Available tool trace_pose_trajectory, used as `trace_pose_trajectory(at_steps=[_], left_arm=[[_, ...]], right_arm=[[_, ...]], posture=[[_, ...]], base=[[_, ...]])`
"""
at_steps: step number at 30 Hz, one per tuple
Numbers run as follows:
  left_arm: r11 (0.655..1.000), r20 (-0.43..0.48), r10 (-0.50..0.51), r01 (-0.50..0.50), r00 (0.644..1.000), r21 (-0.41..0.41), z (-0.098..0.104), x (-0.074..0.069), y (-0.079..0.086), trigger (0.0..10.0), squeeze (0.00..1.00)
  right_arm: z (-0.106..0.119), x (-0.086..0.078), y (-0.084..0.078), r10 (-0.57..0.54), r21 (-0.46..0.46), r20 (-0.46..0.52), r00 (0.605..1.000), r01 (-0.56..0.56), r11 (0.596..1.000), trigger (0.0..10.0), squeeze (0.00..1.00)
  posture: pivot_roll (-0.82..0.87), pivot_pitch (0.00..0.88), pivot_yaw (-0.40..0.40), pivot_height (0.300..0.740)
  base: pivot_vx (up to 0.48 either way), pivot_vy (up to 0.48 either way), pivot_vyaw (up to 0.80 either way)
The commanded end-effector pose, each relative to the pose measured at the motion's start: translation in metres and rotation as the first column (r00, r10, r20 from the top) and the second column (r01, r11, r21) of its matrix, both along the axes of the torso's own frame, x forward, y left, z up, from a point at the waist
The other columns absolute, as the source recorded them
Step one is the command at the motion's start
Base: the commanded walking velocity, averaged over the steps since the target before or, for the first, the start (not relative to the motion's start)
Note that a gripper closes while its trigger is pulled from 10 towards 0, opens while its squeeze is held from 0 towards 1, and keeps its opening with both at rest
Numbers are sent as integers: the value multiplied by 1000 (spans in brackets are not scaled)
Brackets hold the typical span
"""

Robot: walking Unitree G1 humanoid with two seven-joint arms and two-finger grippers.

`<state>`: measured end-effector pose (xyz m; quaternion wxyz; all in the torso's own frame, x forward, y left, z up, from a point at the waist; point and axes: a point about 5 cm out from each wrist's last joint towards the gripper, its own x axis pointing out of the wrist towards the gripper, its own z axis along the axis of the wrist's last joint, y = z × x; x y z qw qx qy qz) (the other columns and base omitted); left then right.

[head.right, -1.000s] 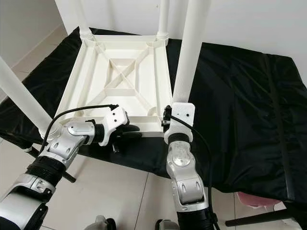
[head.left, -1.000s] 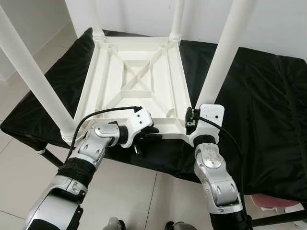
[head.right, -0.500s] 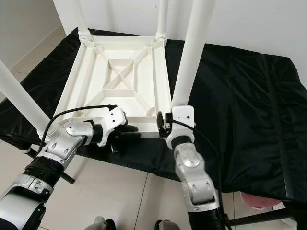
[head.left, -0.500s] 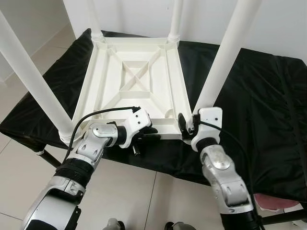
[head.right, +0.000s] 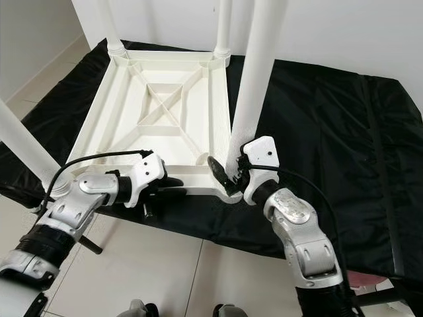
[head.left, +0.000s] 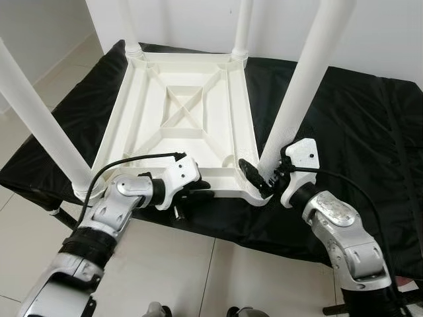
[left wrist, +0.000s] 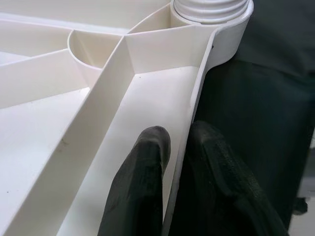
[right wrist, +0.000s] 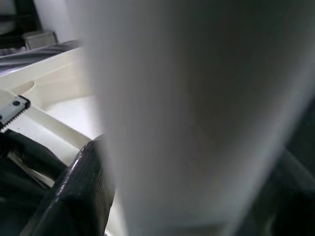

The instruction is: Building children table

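No text, label, brand, number or sign can be read on anything shown in these views.
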<state>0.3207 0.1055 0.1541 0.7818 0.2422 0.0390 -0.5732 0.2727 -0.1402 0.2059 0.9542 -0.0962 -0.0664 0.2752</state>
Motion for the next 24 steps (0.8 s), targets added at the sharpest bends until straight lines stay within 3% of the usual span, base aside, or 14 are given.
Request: trace_pose_trajectory(at_steps=[1, 6, 7, 8, 9, 18, 24], left_arm=[[989, -84, -130, 135, 988, 59, -9, -12, 5, 10000, 0], [989, -85, -127, 132, 988, 62, -9, -14, 8, 10000, 0], [990, -85, -118, 123, 989, 64, -9, -14, 10, 10000, 0], [990, -85, -118, 123, 989, 64, -9, -14, 10, 10000, 0], [991, -84, -114, 120, 990, 62, -9, -15, 10, 10000, 0], [992, -83, -107, 112, 991, 55, -8, -16, 8, 10000, 0], [992, -81, -113, 117, 990, 42, -6, -15, 3, 10000, 0]], right_arm=[[-2, -4, 2, 67, 2, -32, 997, -67, 998, 10000, 0], [-2, -6, 2, 115, 7, -45, 992, -115, 993, 10000, 0], [-2, -4, 1, 128, 13, -51, 991, -127, 992, 2902, 0], [-2, -4, 1, 128, 13, -51, 991, -127, 992, 2902, 0], [-2, -3, 1, 120, 14, -50, 991, -120, 993, 353, 0], [-4, 4, -1, 51, 13, -48, 998, -51, 999, 0, 0], [-20, 10, -2, -131, 9, -102, 986, 132, 991, 0, 0]], posture=[[-67, 142, 25, 740], [-64, 142, 23, 740], [-57, 141, 19, 740], [-57, 141, 19, 740], [-55, 141, 17, 740], [-59, 142, 19, 740], [-62, 145, 19, 740]], base=[[0, 0, 0], [0, 0, 0], [0, 0, 0], [0, 0, 0], [0, 0, 0], [0, 0, 0], [0, 0, 0]])
